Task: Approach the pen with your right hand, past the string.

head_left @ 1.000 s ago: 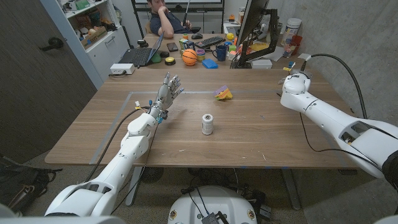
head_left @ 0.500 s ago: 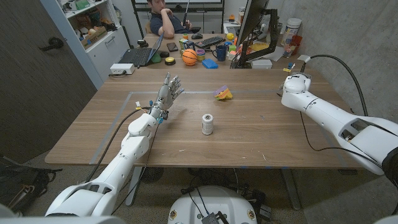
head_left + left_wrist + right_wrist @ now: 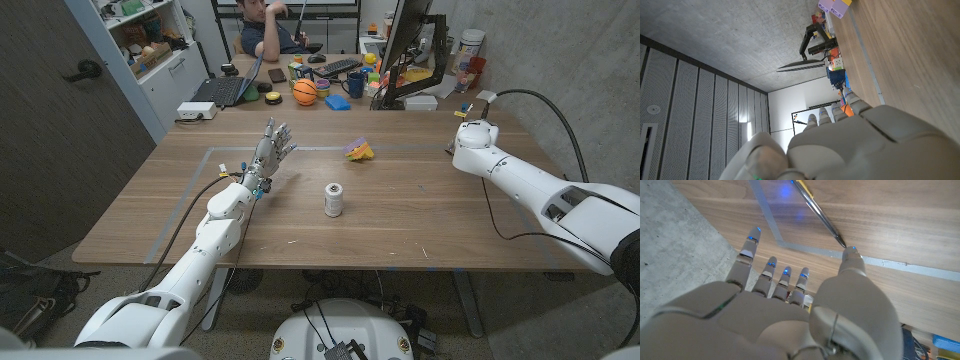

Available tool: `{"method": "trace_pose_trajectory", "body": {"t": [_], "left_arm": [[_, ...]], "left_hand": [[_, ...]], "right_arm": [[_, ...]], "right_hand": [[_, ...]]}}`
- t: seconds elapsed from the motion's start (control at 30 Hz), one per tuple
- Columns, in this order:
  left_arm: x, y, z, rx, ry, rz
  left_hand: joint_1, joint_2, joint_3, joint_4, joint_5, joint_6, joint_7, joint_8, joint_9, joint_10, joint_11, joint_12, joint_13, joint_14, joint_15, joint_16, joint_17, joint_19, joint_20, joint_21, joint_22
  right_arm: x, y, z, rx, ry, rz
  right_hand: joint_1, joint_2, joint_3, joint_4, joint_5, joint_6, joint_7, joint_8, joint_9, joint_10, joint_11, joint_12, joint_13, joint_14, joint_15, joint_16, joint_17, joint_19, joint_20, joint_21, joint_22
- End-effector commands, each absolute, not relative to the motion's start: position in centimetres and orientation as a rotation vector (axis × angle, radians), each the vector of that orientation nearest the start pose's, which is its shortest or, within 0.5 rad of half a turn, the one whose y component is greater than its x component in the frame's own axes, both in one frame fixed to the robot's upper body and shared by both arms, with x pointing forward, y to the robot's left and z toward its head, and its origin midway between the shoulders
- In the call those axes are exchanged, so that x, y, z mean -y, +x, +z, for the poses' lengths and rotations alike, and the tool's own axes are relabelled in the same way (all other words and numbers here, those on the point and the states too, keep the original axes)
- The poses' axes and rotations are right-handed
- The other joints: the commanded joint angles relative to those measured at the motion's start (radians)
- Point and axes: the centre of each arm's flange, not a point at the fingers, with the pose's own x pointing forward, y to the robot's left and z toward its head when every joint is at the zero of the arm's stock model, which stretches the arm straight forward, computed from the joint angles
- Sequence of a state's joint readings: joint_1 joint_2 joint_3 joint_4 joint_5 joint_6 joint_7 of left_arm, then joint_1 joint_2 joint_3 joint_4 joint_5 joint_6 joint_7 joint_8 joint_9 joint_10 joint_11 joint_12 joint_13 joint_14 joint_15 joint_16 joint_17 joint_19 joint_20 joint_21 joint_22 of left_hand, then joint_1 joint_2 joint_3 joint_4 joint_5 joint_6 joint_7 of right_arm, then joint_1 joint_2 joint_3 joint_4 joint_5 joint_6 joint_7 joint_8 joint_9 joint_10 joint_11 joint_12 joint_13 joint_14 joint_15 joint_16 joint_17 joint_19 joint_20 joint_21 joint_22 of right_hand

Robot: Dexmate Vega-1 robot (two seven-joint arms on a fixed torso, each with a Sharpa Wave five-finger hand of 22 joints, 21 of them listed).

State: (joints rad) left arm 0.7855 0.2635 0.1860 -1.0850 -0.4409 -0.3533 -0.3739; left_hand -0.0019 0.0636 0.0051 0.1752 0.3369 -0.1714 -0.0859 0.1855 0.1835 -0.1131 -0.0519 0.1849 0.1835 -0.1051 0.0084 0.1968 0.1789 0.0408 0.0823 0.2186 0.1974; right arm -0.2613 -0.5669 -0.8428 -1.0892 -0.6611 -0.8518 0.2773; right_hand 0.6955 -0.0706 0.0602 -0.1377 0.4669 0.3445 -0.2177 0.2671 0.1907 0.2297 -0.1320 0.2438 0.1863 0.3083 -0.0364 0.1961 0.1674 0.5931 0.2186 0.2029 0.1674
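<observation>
Right hand (image 3: 790, 315): fingers spread wide, holding nothing, hovering over the pen so the thumb tip sits just beside its point.
Pen (image 3: 820, 212): lying on the wooden table (image 3: 400, 215), just short of the tape line (image 3: 775, 232).
Left hand (image 3: 270, 150): upright, fingers apart, empty, well away from the pen.

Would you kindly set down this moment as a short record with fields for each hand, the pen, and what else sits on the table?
right hand: open, fingers spread above the wood, holding nothing
pen: lies on the table just beyond the right hand's fingertips; not gripped
left hand: raised over the table, fingers apart, holding nothing
can: upright near the table's middle
toy blocks: purple and yellow, farther back on the table
tape outline: marked on the wood beside the pen
</observation>
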Motion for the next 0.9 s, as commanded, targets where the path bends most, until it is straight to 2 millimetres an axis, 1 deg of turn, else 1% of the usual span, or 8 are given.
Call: {"method": "trace_pose_trajectory", "body": {"t": [0.03, 0.13, 0.17, 0.23, 0.47, 0.53, 0.73, 0.9], "left_arm": [[-25.2, 67.2, -4.0, 0.630, -0.008, -0.390], [-25.3, 67.1, -4.0, 0.631, -0.009, -0.389], [-25.3, 67.1, -4.0, 0.631, -0.008, -0.388], [-25.3, 67.1, -4.0, 0.632, -0.008, -0.388], [-25.4, 67.0, -3.9, 0.633, -0.005, -0.389], [-25.3, 67.0, -3.9, 0.634, -0.004, -0.389], [-25.2, 66.9, -3.8, 0.636, -0.005, -0.394], [-25.0, 66.9, -3.8, 0.637, -0.003, -0.396]], "left_hand": [[0.002, 0.032, -0.007, 0.000, 0.006, -0.019, 0.008, 0.007, 0.002, -0.001, -0.006, 0.004, 0.003, 0.003, -0.001, 0.004, 0.002, 0.001, 0.010, 0.000, 0.002], [0.003, 0.032, -0.008, 0.000, 0.007, -0.019, 0.008, 0.007, 0.002, -0.001, -0.005, 0.004, 0.003, 0.003, 0.000, 0.004, 0.002, 0.000, 0.010, 0.000, 0.002], [0.003, 0.032, -0.008, 0.000, 0.007, -0.020, 0.008, 0.007, 0.002, -0.001, -0.006, 0.004, 0.003, 0.003, 0.000, 0.004, 0.002, 0.000, 0.009, 0.000, 0.002], [0.003, 0.032, -0.009, 0.000, 0.007, -0.020, 0.008, 0.007, 0.002, 0.000, -0.005, 0.004, 0.003, 0.003, -0.001, 0.004, 0.002, 0.000, 0.010, 0.000, 0.002], [0.004, 0.032, -0.012, -0.001, 0.008, -0.020, 0.008, 0.007, 0.002, 0.000, -0.006, 0.004, 0.003, 0.003, -0.001, 0.004, 0.002, 0.001, 0.010, 0.000, 0.001], [0.004, 0.032, -0.013, -0.001, 0.008, -0.020, 0.008, 0.007, 0.002, 0.000, -0.006, 0.004, 0.003, 0.003, -0.001, 0.004, 0.002, 0.001, 0.010, 0.000, 0.001], [0.004, 0.032, -0.016, -0.001, 0.009, -0.020, 0.008, 0.006, 0.002, -0.001, -0.006, 0.004, 0.003, 0.003, 0.000, 0.004, 0.002, 0.001, 0.009, 0.000, 0.001], [0.005, 0.031, -0.018, -0.001, 0.009, -0.021, 0.007, 0.006, 0.002, 0.000, -0.006, 0.004, 0.003, 0.003, -0.002, 0.004, 0.002, 0.001, 0.010, 0.000, 0.001]], "right_arm": [[37.9, 70.8, 7.8, -0.294, -1.372, -0.483], [37.9, 70.7, 7.7, -0.294, -1.371, -0.483], [37.8, 70.7, 7.7, -0.296, -1.369, -0.482], [37.8, 70.6, 7.7, -0.292, -1.367, -0.482], [37.9, 70.4, 7.6, -0.290, -1.361, -0.485], [38.0, 70.3, 7.6, -0.289, -1.361, -0.486], [38.3, 70.0, 7.5, -0.291, -1.356, -0.491], [38.6, 69.7, 7.5, -0.291, -1.352, -0.496]], "right_hand": [[0.020, 0.003, -0.011, 0.002, 0.010, 0.045, -0.001, 0.007, 0.001, 0.028, -0.010, -0.003, 0.000, 0.023, -0.006, 0.000, 0.003, 0.017, -0.003, -0.007, 0.003], [0.022, 0.003, -0.013, 0.003, 0.010, 0.039, -0.001, 0.002, 0.000, 0.025, -0.009, -0.006, 0.000, 0.021, -0.003, -0.002, 0.003, 0.019, -0.003, -0.008, 0.003], [0.023, 0.003, -0.016, 0.005, 0.011, 0.033, -0.001, -0.004, 0.000, 0.021, -0.003, -0.009, 0.001, 0.020, -0.002, -0.003, 0.003, 0.019, -0.002, -0.009, 0.003], [0.022, 0.003, -0.018, 0.007, 0.011, 0.029, -0.001, -0.007, 0.000, 0.020, 0.005, -0.011, 0.001, 0.020, -0.002, -0.004, 0.004, 0.020, -0.002, -0.010, 0.003], [0.019, 0.005, -0.023, 0.012, 0.012, 0.020, -0.001, -0.016, 0.000, 0.022, -0.001, -0.014, 0.001, 0.019, -0.004, -0.005, 0.004, 0.022, -0.003, -0.011, 0.003], [0.019, 0.005, -0.024, 0.013, 0.012, 0.020, -0.002, -0.018, 0.000, 0.027, 0.001, -0.013, 0.002, 0.021, -0.005, -0.005, 0.004, 0.025, -0.004, -0.010, 0.003], [0.020, 0.007, -0.028, 0.016, 0.013, 0.023, -0.002, -0.022, 0.001, 0.037, -0.004, -0.013, 0.002, 0.028, -0.015, -0.004, 0.004, 0.030, -0.005, -0.011, 0.003], [0.021, 0.009, -0.031, 0.018, 0.014, 0.025, -0.002, -0.025, 0.001, 0.041, -0.004, -0.015, 0.003, 0.031, -0.019, -0.003, 0.003, 0.034, -0.013, -0.011, 0.003]]}}
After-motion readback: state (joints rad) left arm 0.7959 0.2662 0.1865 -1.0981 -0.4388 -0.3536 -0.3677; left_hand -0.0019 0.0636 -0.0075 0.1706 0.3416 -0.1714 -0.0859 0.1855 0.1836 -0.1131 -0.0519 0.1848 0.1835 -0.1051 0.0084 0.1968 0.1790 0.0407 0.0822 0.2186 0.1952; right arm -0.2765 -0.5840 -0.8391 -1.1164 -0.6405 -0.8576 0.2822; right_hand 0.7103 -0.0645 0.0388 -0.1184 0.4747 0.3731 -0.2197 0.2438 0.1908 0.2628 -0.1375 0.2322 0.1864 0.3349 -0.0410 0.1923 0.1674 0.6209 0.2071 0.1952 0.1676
